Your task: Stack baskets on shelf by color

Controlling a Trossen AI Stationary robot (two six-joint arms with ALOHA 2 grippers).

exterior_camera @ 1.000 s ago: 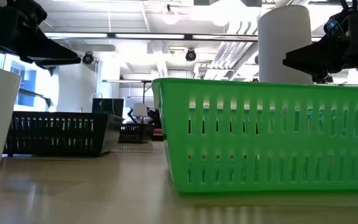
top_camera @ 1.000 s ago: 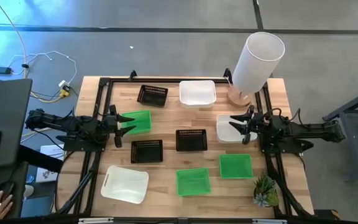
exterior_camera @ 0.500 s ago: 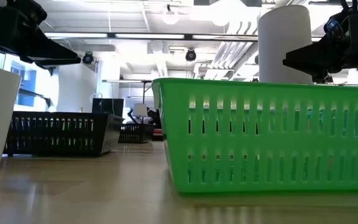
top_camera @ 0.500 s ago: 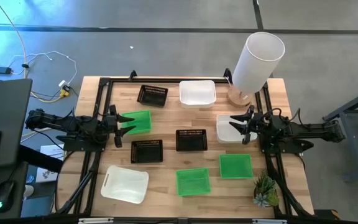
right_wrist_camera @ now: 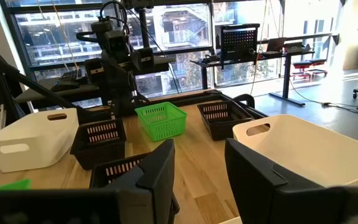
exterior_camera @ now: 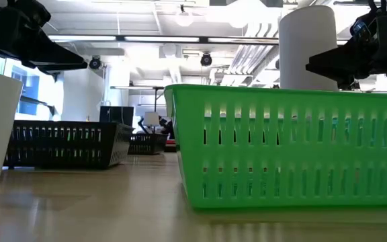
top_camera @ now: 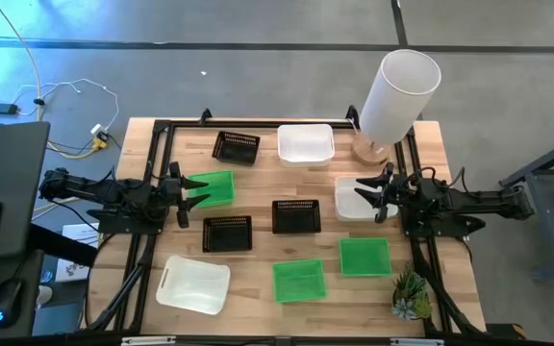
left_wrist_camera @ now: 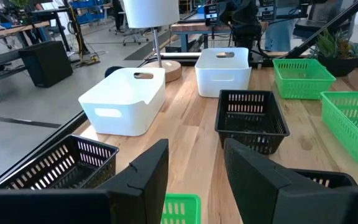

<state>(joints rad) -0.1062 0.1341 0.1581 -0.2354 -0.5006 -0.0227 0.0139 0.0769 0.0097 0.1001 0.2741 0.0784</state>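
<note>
Several small baskets lie on the wooden table (top_camera: 258, 255), each flat on its bottom. Three are black (top_camera: 236, 146) (top_camera: 295, 216) (top_camera: 227, 233), three white (top_camera: 305, 143) (top_camera: 352, 204) (top_camera: 193, 284), three green (top_camera: 215, 185) (top_camera: 365, 256) (top_camera: 298, 280). My left gripper (top_camera: 196, 189) (left_wrist_camera: 194, 177) hangs open above the left green basket's near-left part. My right gripper (top_camera: 370, 195) (right_wrist_camera: 197, 168) hangs open above the right white basket. Neither touches anything. No shelf shows.
A tall white cylinder (top_camera: 398, 94) on a round wooden base stands at the far right corner. A small potted plant (top_camera: 410, 296) sits at the near right corner. Black frame rails (top_camera: 152, 154) run along the table's sides. Bare wood lies between the baskets.
</note>
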